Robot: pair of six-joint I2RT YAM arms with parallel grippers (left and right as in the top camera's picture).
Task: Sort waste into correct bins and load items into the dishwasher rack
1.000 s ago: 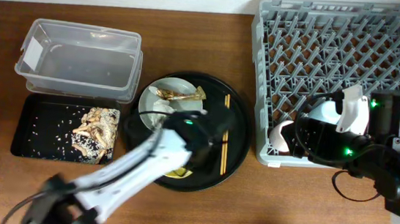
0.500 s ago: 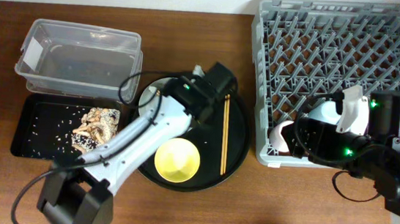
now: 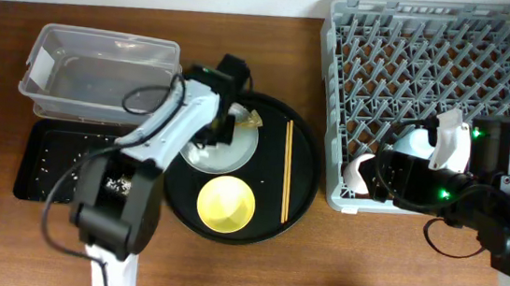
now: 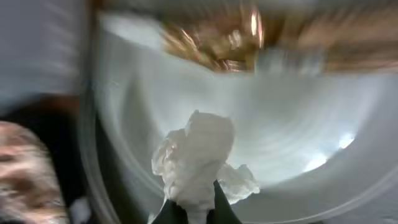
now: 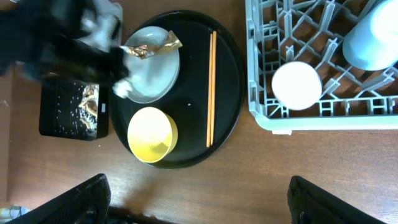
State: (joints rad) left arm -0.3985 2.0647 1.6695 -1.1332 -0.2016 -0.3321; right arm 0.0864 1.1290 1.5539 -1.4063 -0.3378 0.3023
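My left gripper (image 4: 198,194) is shut on the crumpled white tissue (image 4: 199,149) just over the left part of the pale grey plate (image 3: 236,146). The gold-brown wrapper (image 3: 254,118) lies on the plate's far edge. The yellow bowl (image 3: 226,204) and chopsticks (image 3: 285,169) rest on the round black tray (image 3: 301,199). Food scraps (image 3: 120,184) lie in the shallow black tray (image 3: 51,161), partly hidden by my arm. The clear tub (image 3: 102,77) stands behind it. My right gripper (image 5: 205,204) is open and empty by the rack's (image 3: 440,76) front edge.
In the right wrist view, two upturned cups, a pale one (image 5: 296,85) and a light blue one (image 5: 373,34), stand in the rack's front corner. My left arm (image 3: 156,143) stretches from the table's front over the black tray to the plate.
My left arm swung from over the yellow bowl back and left to the plate, and its gripper now holds the tissue. The right arm has not moved.
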